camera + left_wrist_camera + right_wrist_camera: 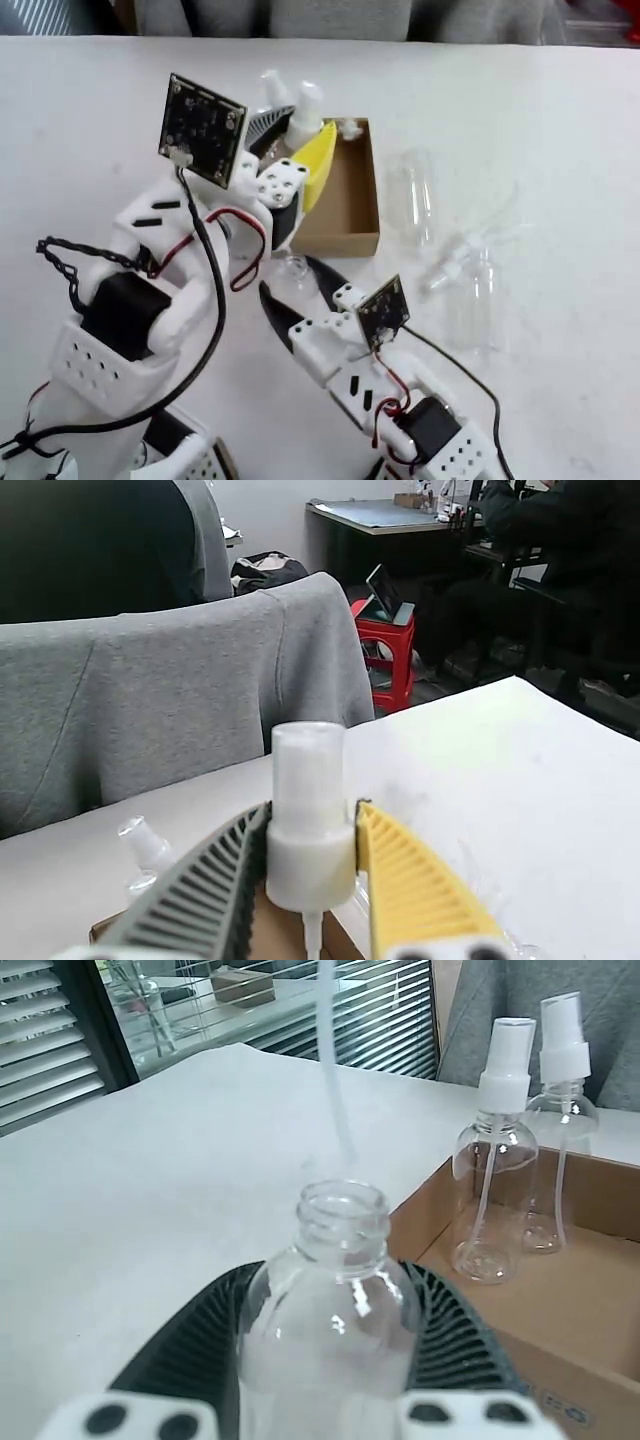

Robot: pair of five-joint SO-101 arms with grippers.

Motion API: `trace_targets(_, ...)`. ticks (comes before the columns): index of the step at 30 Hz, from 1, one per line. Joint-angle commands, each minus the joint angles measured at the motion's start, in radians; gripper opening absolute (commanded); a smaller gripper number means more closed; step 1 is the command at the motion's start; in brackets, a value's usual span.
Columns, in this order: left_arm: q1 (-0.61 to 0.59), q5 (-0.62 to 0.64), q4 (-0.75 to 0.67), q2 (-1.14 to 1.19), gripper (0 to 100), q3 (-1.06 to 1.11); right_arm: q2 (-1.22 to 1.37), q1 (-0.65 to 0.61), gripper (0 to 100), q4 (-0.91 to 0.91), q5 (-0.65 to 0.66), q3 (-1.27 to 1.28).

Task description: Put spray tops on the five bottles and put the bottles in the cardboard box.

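Capping, seemingly: gripping a clear plastic bottle (pixel 330 1350) in the closed right fingers (pixel 455 1320) just near of the brown cardboard box (pixel 352 195), clamping a white plastic spray top (pixel 305 780) in the left fingers (pixel 415 880), thin tube (pixel 335 1090) dangling just above the open neck. Probably needing lowering straight in, then twisting. Working beside two capped bottles (pixel 495 1170) standing in the box, with two bare bottles (pixel 478 295) and a loose spray top (pixel 450 262) lying right on the white table (pixel 560 120), blocking nothing.

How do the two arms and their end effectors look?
Both arms are white with black motors, red and black cables, and a square black camera board at the wrist. The left end effector has one grey and one yellow ribbed finger; the right end effector has two black ribbed fingers.
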Motion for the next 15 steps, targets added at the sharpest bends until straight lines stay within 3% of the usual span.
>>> trace_targets(1, 0.018, 0.011, 0.025, -0.027, 2, -0.006, -0.013, -0.001, 5.6, 0.001, -0.002, 0.009)
trace_targets(6, 0.027, 0.092, 0.075, -0.027, 2, -0.006, -0.013, -0.001, 5.6, 0.001, -0.002, 0.009)
trace_targets(15, 0.038, 0.095, 0.15, -0.021, 2, 0.0, -0.013, -0.001, 5.6, 0.005, -0.002, 0.009)
